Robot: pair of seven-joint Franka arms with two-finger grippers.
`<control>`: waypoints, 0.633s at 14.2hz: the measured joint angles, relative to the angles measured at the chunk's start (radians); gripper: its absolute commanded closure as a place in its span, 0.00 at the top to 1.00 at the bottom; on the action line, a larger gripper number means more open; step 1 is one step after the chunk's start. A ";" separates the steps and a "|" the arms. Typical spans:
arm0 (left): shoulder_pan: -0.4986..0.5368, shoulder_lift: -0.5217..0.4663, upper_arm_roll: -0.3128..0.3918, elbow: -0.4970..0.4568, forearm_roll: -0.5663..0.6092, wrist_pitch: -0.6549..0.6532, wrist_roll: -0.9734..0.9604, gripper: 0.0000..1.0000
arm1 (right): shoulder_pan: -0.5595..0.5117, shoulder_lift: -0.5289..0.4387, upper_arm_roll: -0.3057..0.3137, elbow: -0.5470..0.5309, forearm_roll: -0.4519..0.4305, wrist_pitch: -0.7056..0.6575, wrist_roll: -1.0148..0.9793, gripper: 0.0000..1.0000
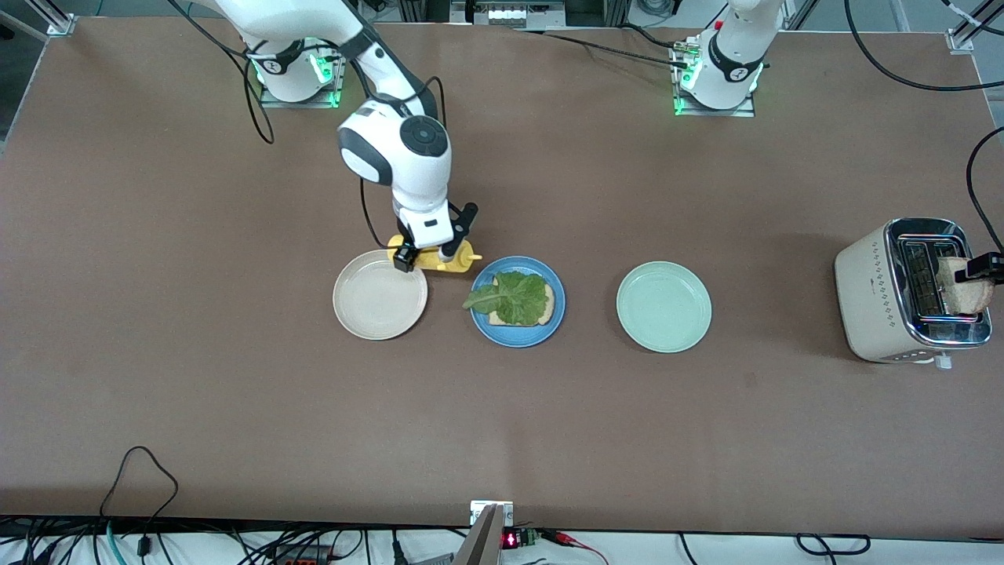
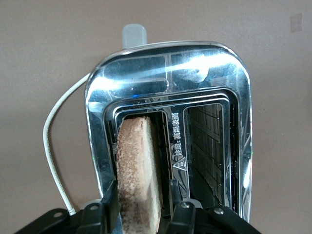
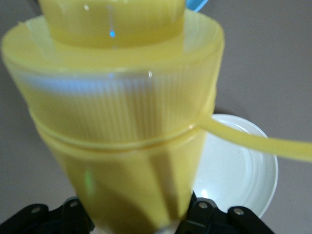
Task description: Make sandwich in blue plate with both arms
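The blue plate (image 1: 488,333) sits mid-table with one bread slice (image 1: 496,317) on it and a ruffled lettuce leaf (image 1: 518,297) on top. A second toasted slice (image 1: 961,286) (image 2: 139,170) stands up out of one toaster slot. My left gripper (image 1: 984,267) (image 2: 143,185) is over the toaster and straddles this slice. One finger (image 2: 111,197) touches it, while the other (image 2: 173,195) stands a little apart, so the gripper is open. My right gripper (image 1: 427,253) (image 3: 139,214) is shut on a yellow squeeze bottle (image 1: 441,260) (image 3: 122,146). The bottle lies sideways between the cream plate and the blue plate.
The cream-white plate (image 1: 380,295) (image 3: 239,170) lies toward the right arm's end. A mint-green plate (image 1: 663,306) lies toward the left arm's end. The cream and chrome toaster (image 1: 871,290) (image 2: 168,73) stands at the left arm's end, with its white cord (image 2: 51,146) beside it.
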 measured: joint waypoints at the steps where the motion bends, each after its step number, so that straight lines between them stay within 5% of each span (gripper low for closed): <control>1: 0.000 0.000 -0.001 0.000 0.000 0.000 0.000 0.16 | 0.030 0.025 -0.031 0.020 -0.007 0.001 0.000 0.00; 5: 0.000 0.002 -0.001 0.000 0.000 0.000 0.003 0.02 | 0.107 0.094 -0.093 0.098 -0.017 0.001 0.000 0.00; 9: 0.001 0.002 -0.001 0.003 0.000 0.000 0.039 0.01 | 0.117 0.102 -0.108 0.120 -0.018 0.000 -0.003 0.00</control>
